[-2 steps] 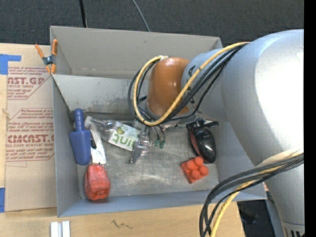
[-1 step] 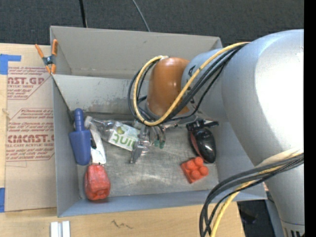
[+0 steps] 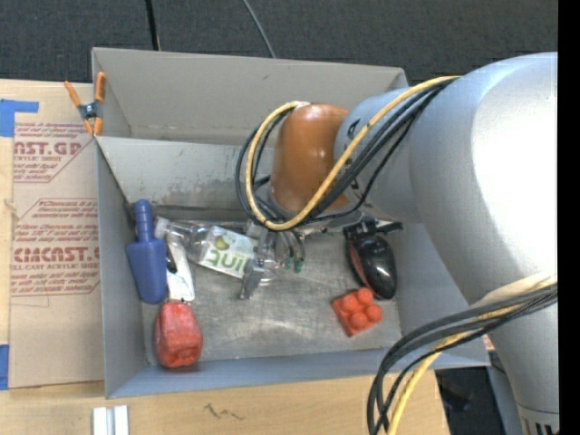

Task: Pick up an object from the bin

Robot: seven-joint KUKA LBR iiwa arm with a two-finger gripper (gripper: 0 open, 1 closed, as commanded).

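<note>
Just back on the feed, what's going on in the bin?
The arm reaches in from the right, its tool low over the middle of the bin, at the right end of a clear packet with green print. Nothing looks lifted yet. A blue bottle and red lump lie left, a red block and black mouse right.

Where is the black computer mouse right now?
In the camera view, the black computer mouse lies on the right side of the bin floor, just above the red-orange studded block and right of the gripper.
</note>
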